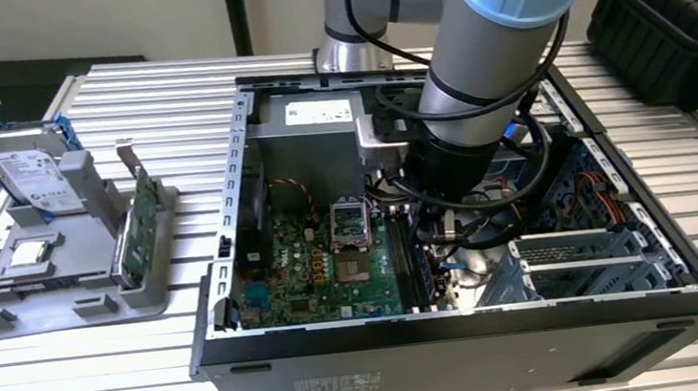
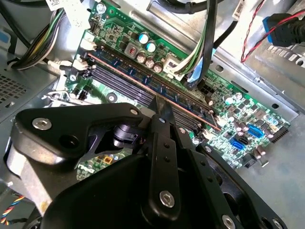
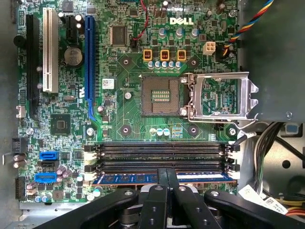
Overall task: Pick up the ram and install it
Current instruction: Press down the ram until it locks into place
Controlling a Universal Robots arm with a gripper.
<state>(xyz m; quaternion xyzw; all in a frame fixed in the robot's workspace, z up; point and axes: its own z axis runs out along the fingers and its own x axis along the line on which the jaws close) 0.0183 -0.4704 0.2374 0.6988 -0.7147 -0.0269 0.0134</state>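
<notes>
First wrist view: gripper (image 3: 166, 177) fingers (image 3: 159, 183) drawn narrow, pinching the ram (image 3: 200, 177) between their tips. Ram sits in the memory slot (image 3: 162, 166) of the motherboard (image 3: 133, 95) nearest the fingers.

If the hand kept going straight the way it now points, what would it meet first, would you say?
Most likely the long blue-green ram stick in the motherboard's memory slots, directly ahead of the black hand; they may already touch, though depth is unclear.

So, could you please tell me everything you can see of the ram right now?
The ram is a long, thin blue stick lying edge-up along the memory slot nearest the gripper, beside three empty black slots. The fingers meet at its middle. In the second wrist view it shows a coppery top edge.
</notes>
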